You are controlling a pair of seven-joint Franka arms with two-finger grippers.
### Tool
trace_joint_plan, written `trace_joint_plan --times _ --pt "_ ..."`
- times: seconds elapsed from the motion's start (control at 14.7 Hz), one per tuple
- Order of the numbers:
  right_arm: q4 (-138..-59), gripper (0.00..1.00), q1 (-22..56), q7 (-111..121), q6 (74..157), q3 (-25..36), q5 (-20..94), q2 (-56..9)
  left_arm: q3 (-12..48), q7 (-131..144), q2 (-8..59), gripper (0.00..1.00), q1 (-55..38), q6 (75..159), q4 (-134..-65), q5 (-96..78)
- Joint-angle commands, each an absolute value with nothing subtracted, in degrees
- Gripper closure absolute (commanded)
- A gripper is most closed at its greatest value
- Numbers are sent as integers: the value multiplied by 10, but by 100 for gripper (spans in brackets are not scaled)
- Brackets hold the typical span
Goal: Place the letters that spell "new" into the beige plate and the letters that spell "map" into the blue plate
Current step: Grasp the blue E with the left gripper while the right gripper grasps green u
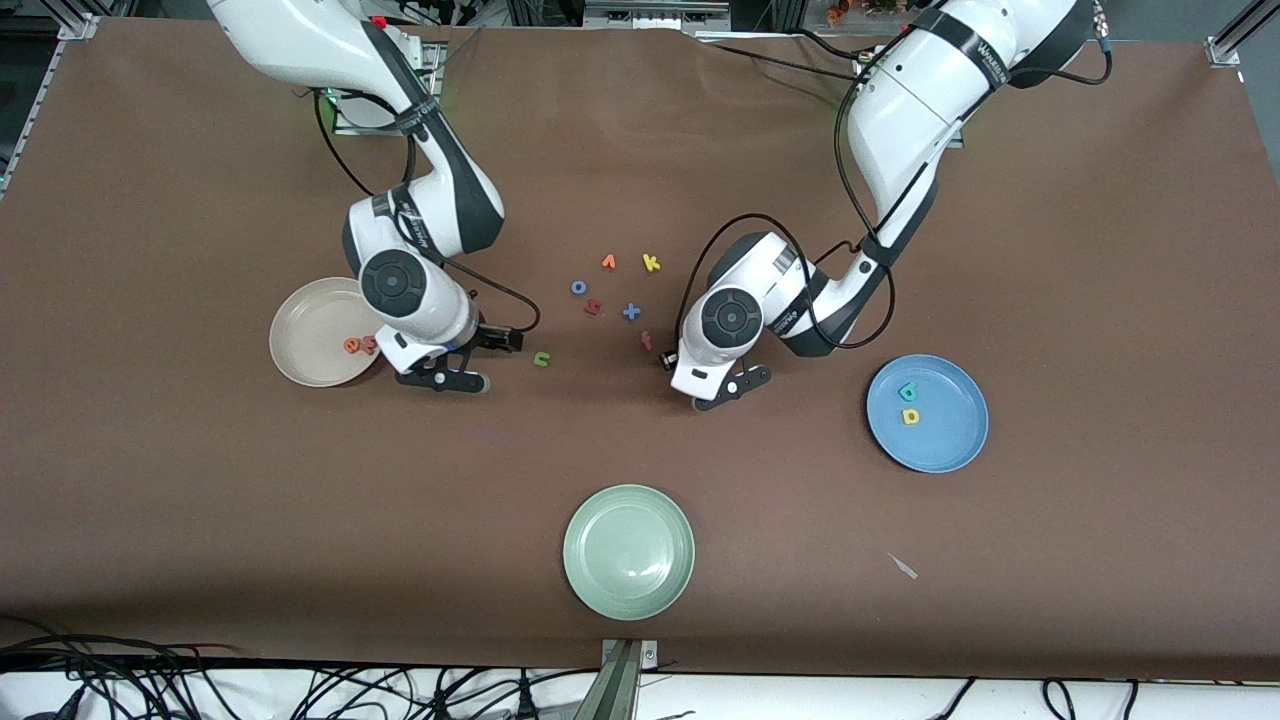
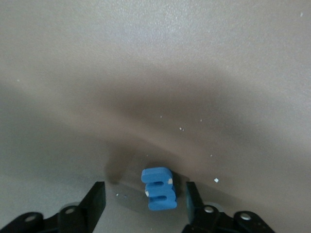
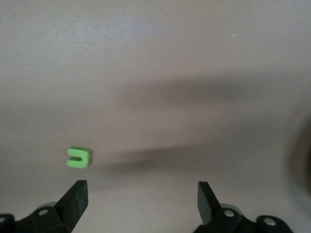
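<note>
The blue "m" (image 2: 159,188) lies on the table between the fingers of my left gripper (image 2: 144,200). The jaws are open, with the letter close to one finger (image 2: 192,199) and a gap to the other. In the front view my left gripper (image 1: 672,360) is low over the table and hides the "m". My right gripper (image 3: 141,199) is open and empty beside the beige plate (image 1: 300,310), with the green "n" (image 3: 79,157) (image 1: 542,358) just ahead of one fingertip. The orange "e" (image 1: 351,346) and pinkish "w" (image 1: 368,344) lie in the beige plate. The teal "a" (image 1: 908,392) and yellow "p" (image 1: 911,416) lie in the blue plate (image 1: 950,445).
Loose letters lie between the arms: orange "v" (image 1: 608,262), yellow "k" (image 1: 651,263), blue "o" (image 1: 578,287), a dark red letter (image 1: 593,308), blue "x" (image 1: 631,312) and a reddish one (image 1: 647,340). A pale green plate (image 1: 628,551) sits nearest the front camera.
</note>
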State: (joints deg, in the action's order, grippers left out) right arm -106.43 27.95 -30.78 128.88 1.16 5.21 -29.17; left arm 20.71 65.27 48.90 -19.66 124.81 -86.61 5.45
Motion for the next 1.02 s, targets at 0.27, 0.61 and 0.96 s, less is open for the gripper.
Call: trace_joint_plan --times 0.27,0.61,0.96 --pt "-1010 0 325 -377 1337 14 64 -359 206 659 499 68 -200 1247 -849 47" --pt "-1005 0 328 -378 1360 14 64 -381 206 658 493 97 -191 1243 -847 53" --pt "-1005 5 333 -379 1373 14 65 -390 205 550 460 98 -144 1123 -809 54"
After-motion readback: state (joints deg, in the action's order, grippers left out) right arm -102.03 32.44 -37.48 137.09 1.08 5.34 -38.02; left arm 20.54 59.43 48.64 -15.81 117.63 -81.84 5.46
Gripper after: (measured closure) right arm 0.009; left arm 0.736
